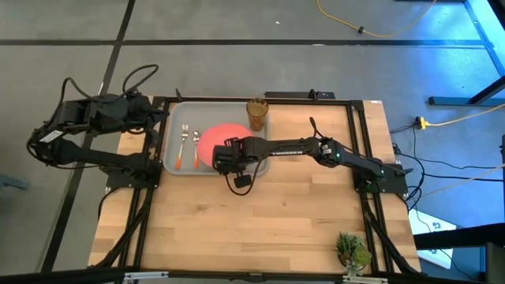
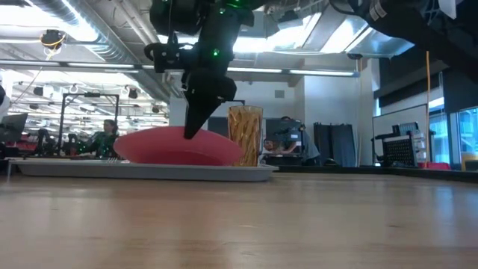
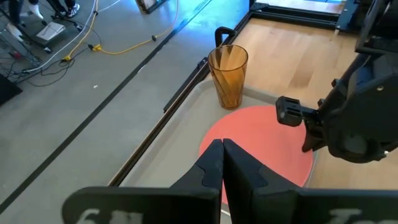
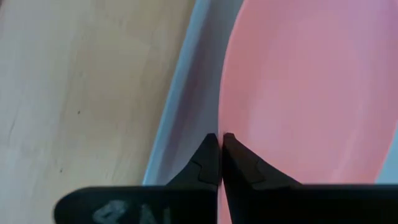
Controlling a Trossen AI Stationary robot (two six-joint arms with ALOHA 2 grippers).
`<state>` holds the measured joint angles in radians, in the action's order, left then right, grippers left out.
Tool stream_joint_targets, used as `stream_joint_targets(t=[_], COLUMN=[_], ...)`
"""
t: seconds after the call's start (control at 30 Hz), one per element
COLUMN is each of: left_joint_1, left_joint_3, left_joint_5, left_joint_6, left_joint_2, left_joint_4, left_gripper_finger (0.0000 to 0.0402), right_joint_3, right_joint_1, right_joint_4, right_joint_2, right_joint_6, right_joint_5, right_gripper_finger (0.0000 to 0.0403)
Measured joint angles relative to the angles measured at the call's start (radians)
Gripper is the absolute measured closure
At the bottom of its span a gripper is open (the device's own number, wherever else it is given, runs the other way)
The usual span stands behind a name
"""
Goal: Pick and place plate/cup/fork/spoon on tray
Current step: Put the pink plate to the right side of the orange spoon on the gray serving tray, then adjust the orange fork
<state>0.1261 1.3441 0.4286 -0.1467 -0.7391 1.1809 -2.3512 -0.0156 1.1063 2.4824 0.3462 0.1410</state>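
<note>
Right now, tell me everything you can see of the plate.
The plate is a coral-red round disc, plastic-looking and matte, shallow-curved. It sits inside the grey tray, right of the cutlery, one side apparently raised. The right gripper is shut on its rim. The cup stands behind, apart.

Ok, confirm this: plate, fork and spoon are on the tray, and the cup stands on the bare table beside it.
Wrong on the cup: the high view shows it standing inside the tray, at its far right corner. The plate, fork and spoon are on the tray as stated.
</note>
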Motion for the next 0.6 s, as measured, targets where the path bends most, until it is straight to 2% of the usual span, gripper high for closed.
stream_joint_targets(t=[0.27,0.6], left_joint_1=[-0.001,0.000], left_joint_3=[0.000,0.001], left_joint_5=[0.000,0.000], left_joint_6=[0.000,0.000], left_joint_2=[0.000,0.000], left_joint_4=[0.000,0.001], left_gripper_finger=[0.0401,0.0401], right_joint_3=[0.002,0.001], right_joint_1=[0.006,0.008], right_joint_4=[-0.003,0.003], right_joint_2=[0.028,0.046], right_joint_6=[-0.006,-0.030], right_joint_5=[-0.060,-0.050], right_gripper_finger=[0.0349,0.0341])
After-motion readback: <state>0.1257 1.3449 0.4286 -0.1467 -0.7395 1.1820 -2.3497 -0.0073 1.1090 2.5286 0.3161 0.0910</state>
